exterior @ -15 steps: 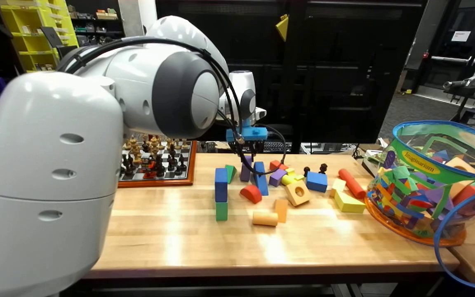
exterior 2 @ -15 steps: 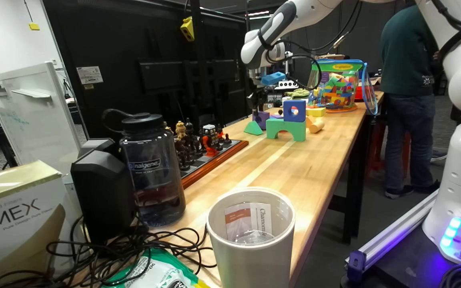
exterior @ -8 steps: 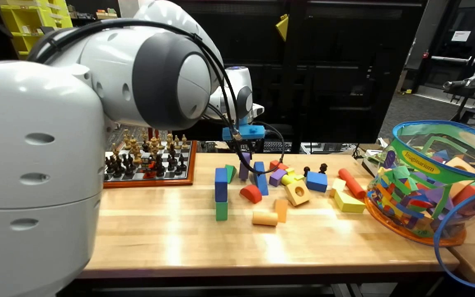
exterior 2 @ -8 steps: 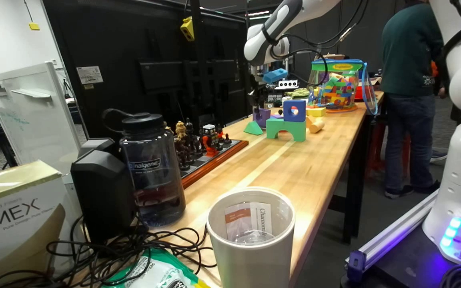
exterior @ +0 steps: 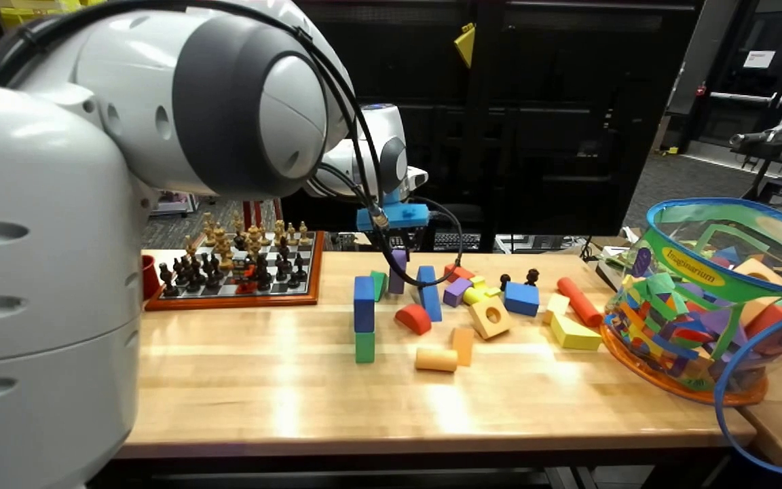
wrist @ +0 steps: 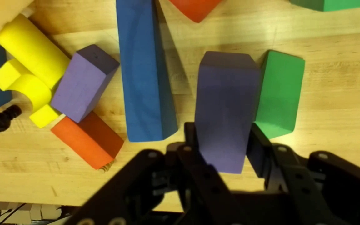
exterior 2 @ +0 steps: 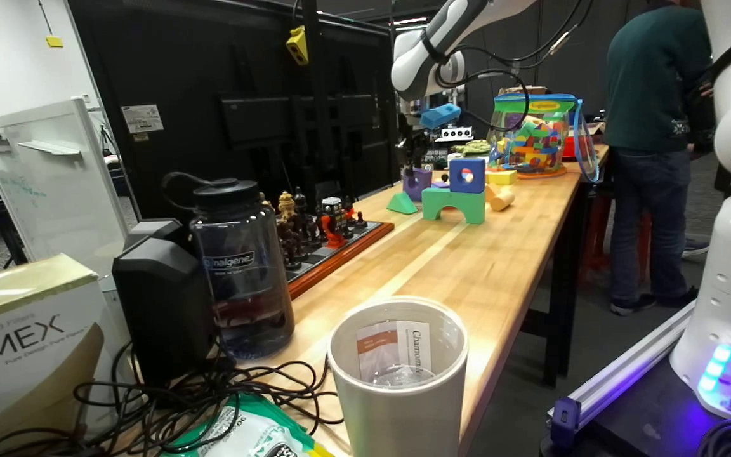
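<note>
My gripper (wrist: 222,131) is shut on a purple block (wrist: 227,103), one finger against each long side. In an exterior view the dark gripper (exterior: 402,246) sits over the top of the upright purple block (exterior: 398,273); whether its base touches the table, I cannot tell. Right beside it in the wrist view lies a green wedge (wrist: 280,93), and a long blue block (wrist: 141,78) is on the opposite side. Closer to the robot stands a stack: a blue block with a hole (exterior 2: 467,166) on a green arch (exterior 2: 432,204).
Loose blocks lie around, among them a red half-round (exterior: 413,318), an orange cylinder (exterior: 436,360) and a yellow block (exterior: 575,334). A chessboard (exterior: 296,297) with pieces and a clear block bag (exterior: 686,261) flank them. A bottle (exterior 2: 238,254) and a cup (exterior 2: 397,406) stand at the table's end.
The arm and the gripped purple block have shifted left toward the chessboard in an exterior view, the block's lower edge slightly higher in the picture. The stack and loose blocks have stayed put.
</note>
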Controlling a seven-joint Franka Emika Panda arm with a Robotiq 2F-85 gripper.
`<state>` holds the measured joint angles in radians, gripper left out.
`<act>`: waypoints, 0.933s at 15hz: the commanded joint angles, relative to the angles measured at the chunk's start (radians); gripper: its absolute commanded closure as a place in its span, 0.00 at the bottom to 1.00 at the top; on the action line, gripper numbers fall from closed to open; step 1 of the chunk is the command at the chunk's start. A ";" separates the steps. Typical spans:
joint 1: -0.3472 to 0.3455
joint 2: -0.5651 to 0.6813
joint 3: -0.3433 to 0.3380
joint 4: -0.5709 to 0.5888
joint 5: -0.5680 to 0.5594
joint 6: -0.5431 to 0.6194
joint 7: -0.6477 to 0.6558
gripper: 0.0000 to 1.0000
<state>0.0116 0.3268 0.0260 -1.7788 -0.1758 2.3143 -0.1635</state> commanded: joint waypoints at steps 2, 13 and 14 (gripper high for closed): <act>0.014 -0.122 -0.010 -0.101 -0.031 0.022 0.034 0.84; 0.024 -0.274 0.001 -0.254 -0.085 0.086 0.069 0.84; 0.027 -0.285 0.002 -0.273 -0.097 0.098 0.081 0.84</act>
<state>0.0267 0.1079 0.0296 -1.9658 -0.2355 2.3722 -0.1198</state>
